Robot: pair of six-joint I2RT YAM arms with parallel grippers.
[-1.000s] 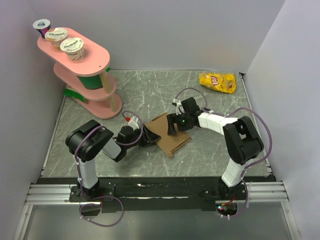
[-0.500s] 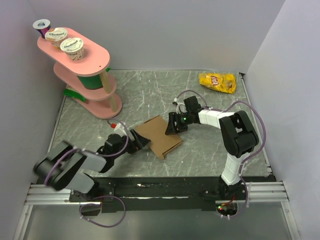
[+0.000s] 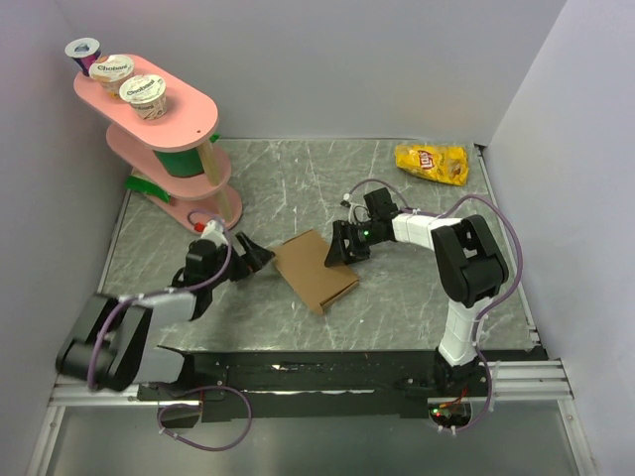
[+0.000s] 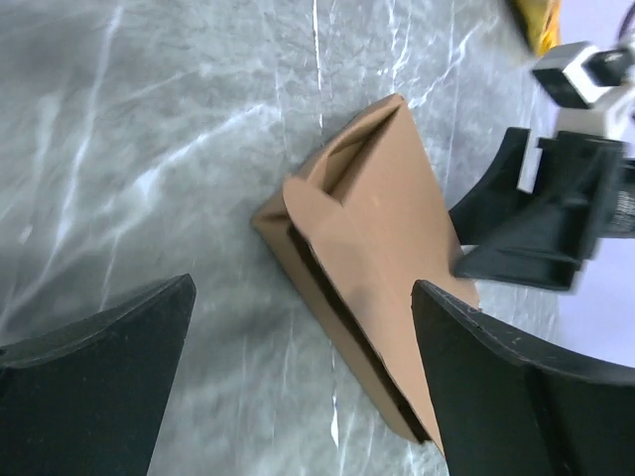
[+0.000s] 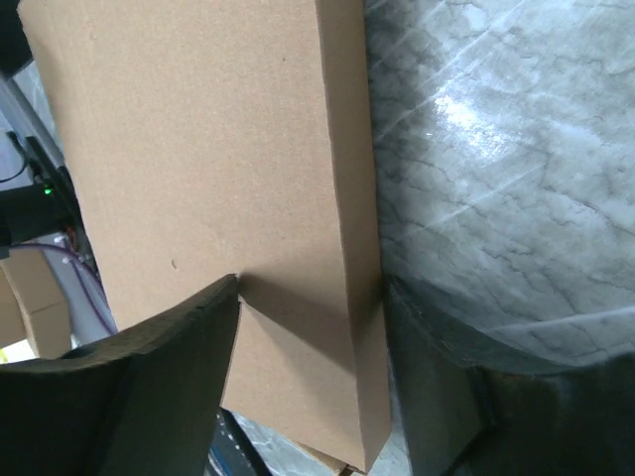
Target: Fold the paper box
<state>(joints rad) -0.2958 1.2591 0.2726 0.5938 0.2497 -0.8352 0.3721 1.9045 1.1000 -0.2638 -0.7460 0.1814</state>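
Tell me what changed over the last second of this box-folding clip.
The left tool opened, let go of the box and drew back leftward, now clear of it. The box slid slightly left and nearer. The right tool stayed on the box's right edge, open around it. Chip bag and pink shelf unchanged.

Paper box [image 3: 314,272] on the grey tabletop [image 3: 298,178].
The right end effector [image 3: 338,248] is open around its right edge; the left end effector [image 3: 256,254] gapes just beside it, not touching.
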